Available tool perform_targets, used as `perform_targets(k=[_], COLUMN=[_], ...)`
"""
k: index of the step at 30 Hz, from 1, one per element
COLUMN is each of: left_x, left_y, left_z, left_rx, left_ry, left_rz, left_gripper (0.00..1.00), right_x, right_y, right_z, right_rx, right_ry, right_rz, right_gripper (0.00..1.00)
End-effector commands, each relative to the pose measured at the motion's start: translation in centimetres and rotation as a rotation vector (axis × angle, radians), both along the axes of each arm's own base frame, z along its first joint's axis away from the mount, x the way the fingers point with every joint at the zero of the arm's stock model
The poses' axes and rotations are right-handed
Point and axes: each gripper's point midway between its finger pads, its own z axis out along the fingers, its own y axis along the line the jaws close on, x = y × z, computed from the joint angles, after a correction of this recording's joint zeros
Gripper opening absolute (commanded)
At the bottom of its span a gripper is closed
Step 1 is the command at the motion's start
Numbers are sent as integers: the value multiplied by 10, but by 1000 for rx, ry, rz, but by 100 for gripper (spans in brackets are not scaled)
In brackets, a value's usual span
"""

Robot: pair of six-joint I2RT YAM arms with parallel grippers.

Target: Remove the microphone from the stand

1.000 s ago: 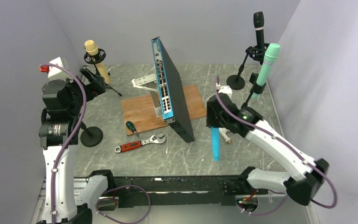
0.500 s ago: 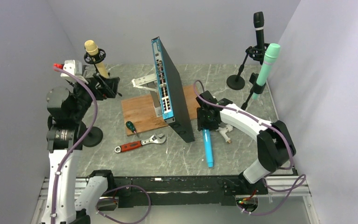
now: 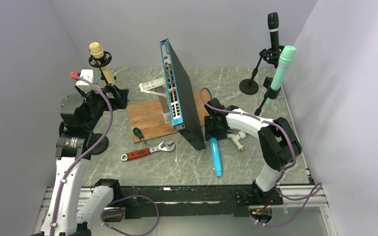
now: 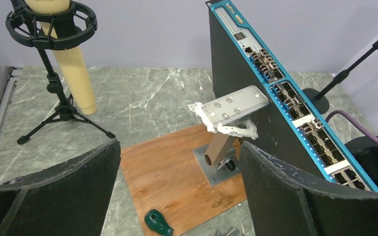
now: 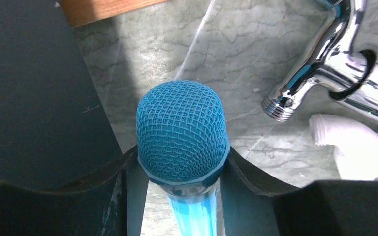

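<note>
My right gripper (image 3: 212, 133) is shut on a blue microphone (image 3: 217, 157) just below its mesh head (image 5: 182, 130). The body slants down toward the near edge, low over the table. In the right wrist view the fingers (image 5: 128, 196) clamp its neck. My left gripper (image 3: 118, 95) is open and empty, just right of a cream microphone (image 3: 101, 63) held in a black shock mount (image 4: 51, 24) on a tripod stand. A black microphone (image 3: 273, 27) and a mint microphone (image 3: 280, 69) stand in holders at the back right.
A black and blue network switch (image 3: 182, 98) stands on edge on a wooden board (image 3: 150, 118), close left of my right gripper. A chrome tap (image 5: 334, 78) lies right of it. A red-handled wrench (image 3: 147, 150), a green screwdriver handle (image 3: 138, 132) and a round stand base (image 3: 97, 143) lie front left.
My right arm has folded inward and lowered the blue microphone toward the table. My left gripper has swung a little to the right, beside the cream microphone's stand.
</note>
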Motion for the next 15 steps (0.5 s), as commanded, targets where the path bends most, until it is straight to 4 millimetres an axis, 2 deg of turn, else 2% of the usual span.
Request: perform_targets(k=[1,4,9,15], left_x=[-3,-3,-5,0], left_y=[-1,-1,-5,-5], left_z=[15,12,13,5], left_rx=[23,21,15,18], left_ry=[-62,-57,-65,-41], left_rz=[-6,-5,-27,-27], left_gripper=[92,92,92,92], right_x=[0,-4,-8,-8], right_y=[9,6,5,6], right_z=[-8,-12,-13,12], right_rx=[62,67,82,109], right_ry=[-4,-5,-18,-61], right_rz=[-31,-46,-55,-32], right_gripper=[15,21,36,53])
